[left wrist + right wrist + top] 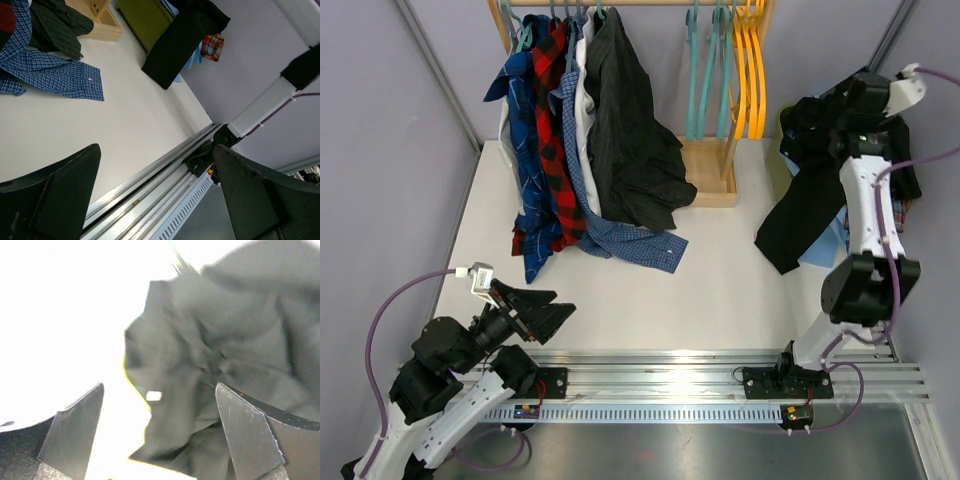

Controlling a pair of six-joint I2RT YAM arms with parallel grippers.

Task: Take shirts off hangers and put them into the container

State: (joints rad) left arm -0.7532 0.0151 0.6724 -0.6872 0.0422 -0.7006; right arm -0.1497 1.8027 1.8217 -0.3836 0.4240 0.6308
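Rack [705,175]: 5 shirts [580,150] hung, approx. 2 teal hangers [693,80] bare. 1 black shirt [800,215] draped over container [145,22]. L gripper [156,147] and R gripper [159,386]: fingers apart, nothing held.

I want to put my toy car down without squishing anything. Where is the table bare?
The widest bare patch of table lies between the blue check shirt and the black shirt, from the wooden rack base down to the rail. It is crowded back left under the hanging shirts and at the right by the container.
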